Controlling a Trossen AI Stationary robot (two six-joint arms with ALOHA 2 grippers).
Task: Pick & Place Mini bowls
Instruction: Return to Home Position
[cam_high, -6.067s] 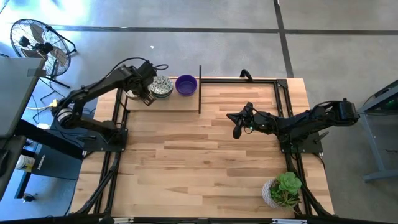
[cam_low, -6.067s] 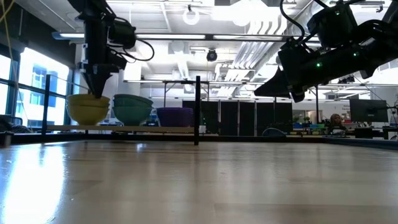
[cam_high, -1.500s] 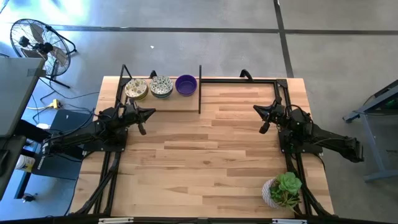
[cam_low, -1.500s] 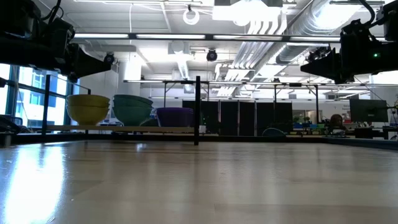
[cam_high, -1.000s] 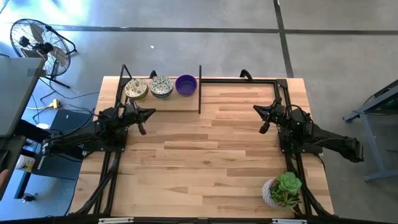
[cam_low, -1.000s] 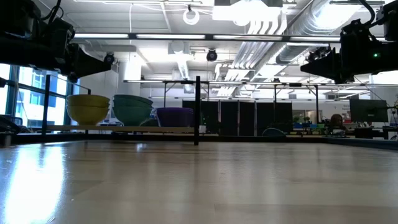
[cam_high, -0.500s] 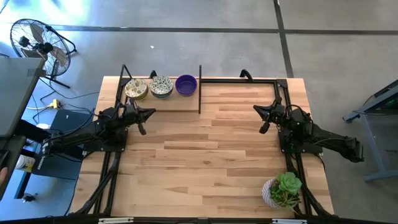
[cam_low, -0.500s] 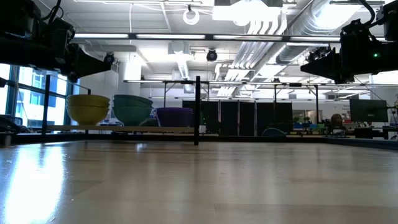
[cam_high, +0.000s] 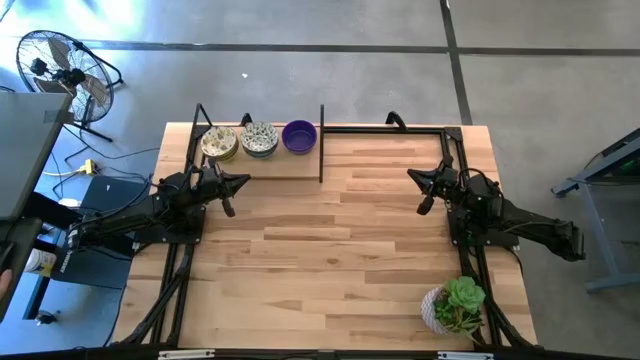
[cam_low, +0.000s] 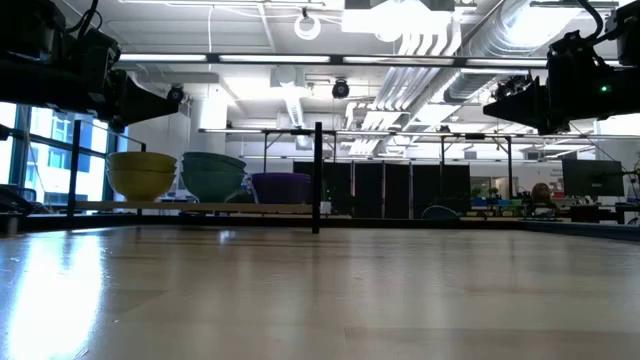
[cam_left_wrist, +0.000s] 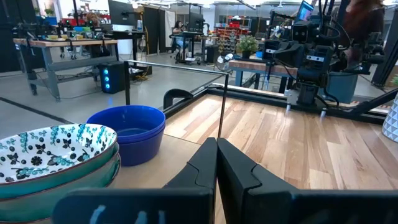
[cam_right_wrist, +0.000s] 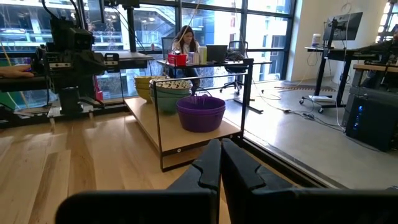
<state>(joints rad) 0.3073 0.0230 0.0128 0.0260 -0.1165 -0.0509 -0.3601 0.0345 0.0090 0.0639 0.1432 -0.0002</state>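
Observation:
Three stacks of mini bowls stand in a row on a low wooden shelf (cam_high: 270, 168) at the table's far left: a yellowish stack (cam_high: 219, 143), a teal-and-white patterned stack (cam_high: 260, 139) and a purple stack (cam_high: 299, 136). The low view shows them as the yellow stack (cam_low: 142, 173), teal stack (cam_low: 213, 175) and purple stack (cam_low: 281, 186). My left gripper (cam_high: 229, 207) rests shut near the table's left edge, just nearer than the shelf, holding nothing. My right gripper (cam_high: 423, 206) rests shut near the right edge, far from the bowls, holding nothing.
A black upright post (cam_high: 321, 145) stands at the shelf's right end. Black frame rails (cam_high: 447, 150) run along the table's far and side edges. A green plant in a white pot (cam_high: 455, 305) sits at the near right corner. Bare wood spans the middle (cam_high: 330, 250).

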